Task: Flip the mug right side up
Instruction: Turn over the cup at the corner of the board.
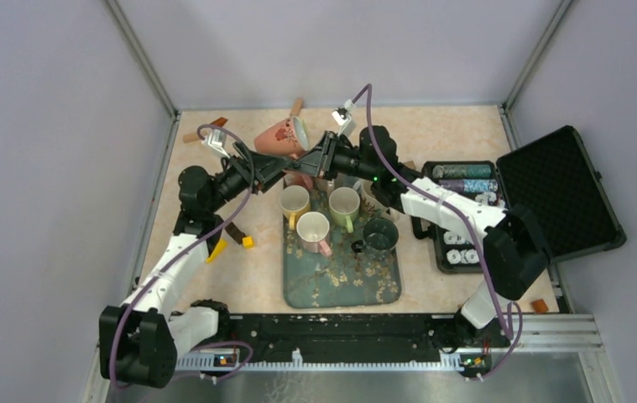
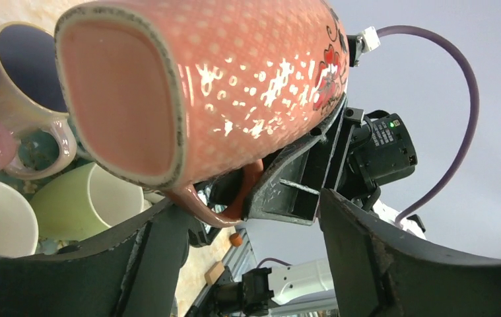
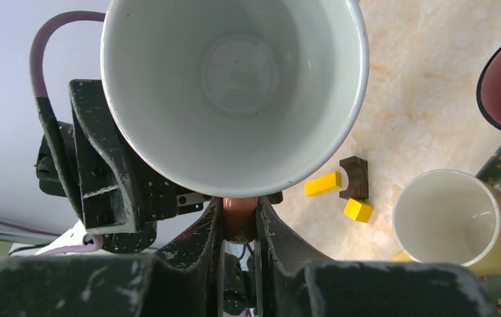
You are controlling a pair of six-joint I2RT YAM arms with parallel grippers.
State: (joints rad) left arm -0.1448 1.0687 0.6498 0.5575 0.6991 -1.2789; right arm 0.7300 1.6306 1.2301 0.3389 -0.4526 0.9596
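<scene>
Pink mug [image 1: 284,137] is held in the air above the far end of the tray [image 1: 340,281], tipped on its side, neither upright nor fully inverted. Its white inside is turned toward the right wrist camera and its flat base toward the left wrist camera.

The desk [image 1: 466,134], pale and marbled, is seen under everything. An open black case [image 1: 558,193] is laid to the right of the tray, its lid thrown back away from the tray. The tray itself is patterned in dark green and is set lengthwise between the two arms.

The right gripper [image 3: 239,214] is reached in over the tray's far left corner, and its jaws are clenched on the mug's handle, which is pinched between the two fingers. The left gripper [image 1: 271,168] is brought in over the tray's far left corner, just below the mug's base; its jaws are spread wide and nothing is gripped by them.

On the far half of the tray, at least six upright mugs are grouped, among them a yellow mug [image 1: 295,203], a green mug [image 1: 344,206], a white mug with a pink handle [image 1: 313,229] and a dark teal mug [image 1: 379,235].

Left of the tray, on the desk, a brown arch block [image 3: 355,177], a yellow bar [image 3: 322,183] and a yellow cube [image 3: 358,210] are lying close together.
</scene>
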